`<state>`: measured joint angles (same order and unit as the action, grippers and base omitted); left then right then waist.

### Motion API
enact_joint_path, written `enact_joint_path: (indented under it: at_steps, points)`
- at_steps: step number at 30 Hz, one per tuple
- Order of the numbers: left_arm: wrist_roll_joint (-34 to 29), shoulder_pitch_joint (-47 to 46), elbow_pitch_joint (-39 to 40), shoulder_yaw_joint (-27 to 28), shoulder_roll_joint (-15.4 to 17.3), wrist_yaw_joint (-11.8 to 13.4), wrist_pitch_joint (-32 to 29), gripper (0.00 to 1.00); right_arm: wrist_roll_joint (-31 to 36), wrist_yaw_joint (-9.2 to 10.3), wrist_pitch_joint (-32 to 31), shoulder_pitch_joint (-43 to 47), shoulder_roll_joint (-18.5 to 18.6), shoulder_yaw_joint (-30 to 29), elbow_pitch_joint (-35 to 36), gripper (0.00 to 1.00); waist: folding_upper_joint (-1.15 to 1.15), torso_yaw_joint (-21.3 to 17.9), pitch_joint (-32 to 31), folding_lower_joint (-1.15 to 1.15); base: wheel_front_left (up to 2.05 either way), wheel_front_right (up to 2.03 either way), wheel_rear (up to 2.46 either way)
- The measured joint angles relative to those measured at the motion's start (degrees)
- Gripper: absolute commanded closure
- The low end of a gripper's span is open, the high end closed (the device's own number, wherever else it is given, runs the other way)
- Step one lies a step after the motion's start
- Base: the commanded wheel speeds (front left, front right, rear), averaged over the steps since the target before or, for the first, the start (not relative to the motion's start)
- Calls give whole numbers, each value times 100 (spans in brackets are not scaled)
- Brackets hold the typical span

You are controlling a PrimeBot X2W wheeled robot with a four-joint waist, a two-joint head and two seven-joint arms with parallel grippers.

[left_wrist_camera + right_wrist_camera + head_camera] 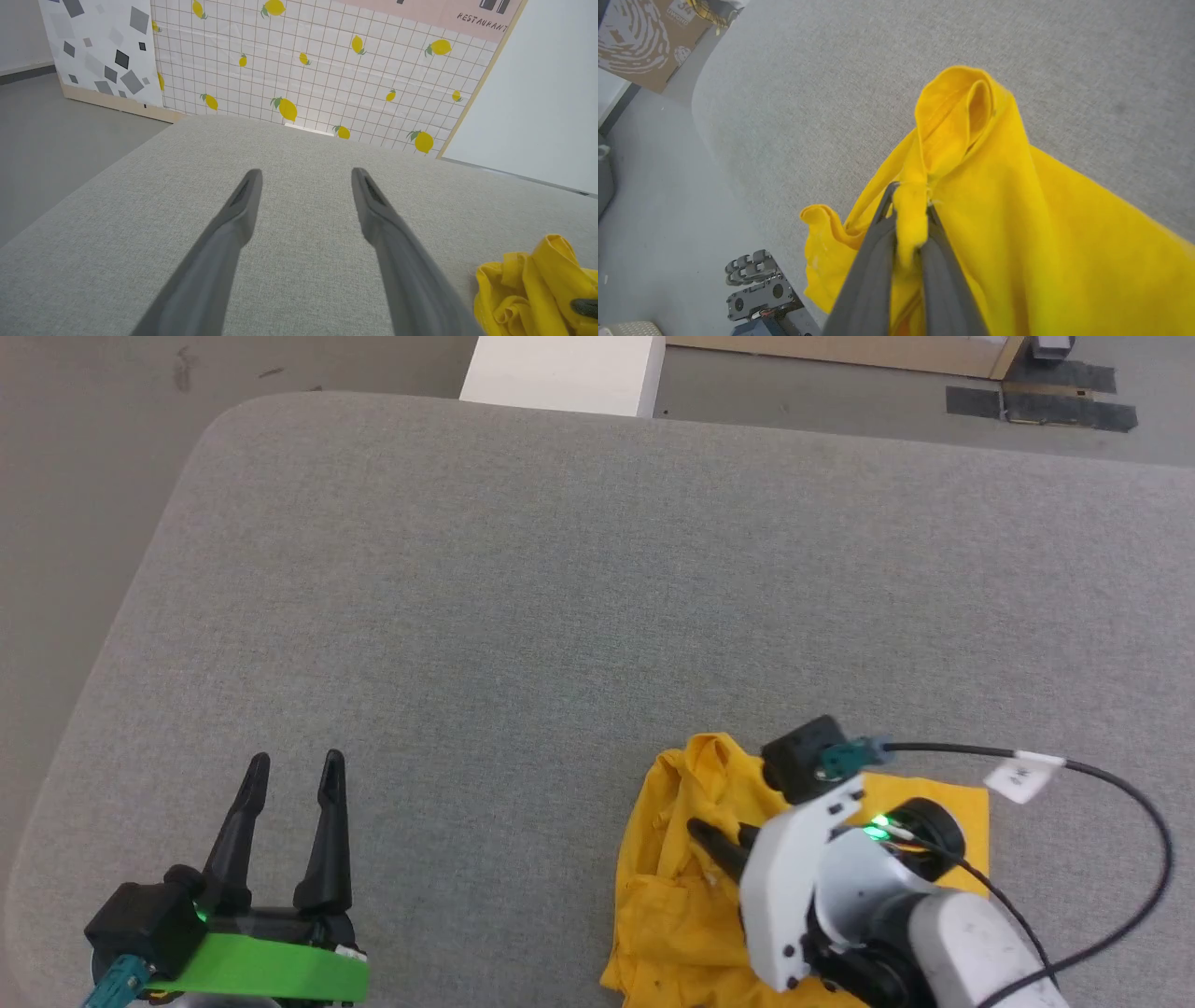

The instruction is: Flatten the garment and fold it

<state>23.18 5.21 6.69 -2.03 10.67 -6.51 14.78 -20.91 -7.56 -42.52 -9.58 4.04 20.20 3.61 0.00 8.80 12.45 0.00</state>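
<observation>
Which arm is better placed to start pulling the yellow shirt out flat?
Right, I'd say. The right gripper is shut on a bunched fold of the shirt. The left gripper stands open over the table, apart from the shirt, and would have to reach across first.

robot test lab, grey padded table, lemon-print backdrop panel far side, terrazzo-print panel far left, black tape patches on floor
</observation>
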Motion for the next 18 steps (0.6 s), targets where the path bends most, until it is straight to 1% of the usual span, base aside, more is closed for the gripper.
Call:
enact_joint_path:
  at_steps: [1,2,3,4,5,6,7,9,13,15,18]
  points:
    - [-1,-7,-9,1,-7,-1,0,0,60,0,38,-57,-7,62,-105,100,0,5,6,0,0,0,0]
    - [-1,-41,-51,-4,-37,-7,0,0,401,0,230,-292,-57,232,-542,100,0,19,18,0,0,0,0]
    - [-1,-57,-62,-5,-43,-7,0,0,431,0,264,-330,-80,241,-680,98,0,19,15,0,0,0,0]
    - [-1,-70,-66,-8,-48,-9,0,0,481,0,301,-356,-90,280,-835,72,0,17,10,0,0,0,0]
    - [-1,-79,-69,-9,-52,-9,0,0,544,0,347,-381,-90,322,-985,61,0,13,8,0,0,0,0]
    - [-1,-87,-78,-14,-53,-11,0,0,581,0,389,-406,-93,353,-1131,38,0,10,5,0,0,0,0]
    - [-1,-94,-88,-21,-55,-26,0,0,595,0,434,-426,-98,380,-1235,0,0,9,0,0,0,0,0]
    - [-1,-108,-118,-35,-65,-49,0,0,569,0,621,-466,-99,448,-1376,0,0,5,-25,0,0,0,0]
    - [-2,-107,-154,-4,-67,-51,0,0,353,0,953,-514,-104,509,-1413,0,0,-44,-97,0,0,0,0]
    - [-2,-90,-158,20,-67,-51,0,0,277,0,1087,-544,-107,461,-1337,0,0,-88,-149,0,0,0,0]
    - [-2,-37,-155,42,-66,-51,0,0,210,0,1202,-542,-114,207,-1035,0,0,-169,-220,0,0,0,0]
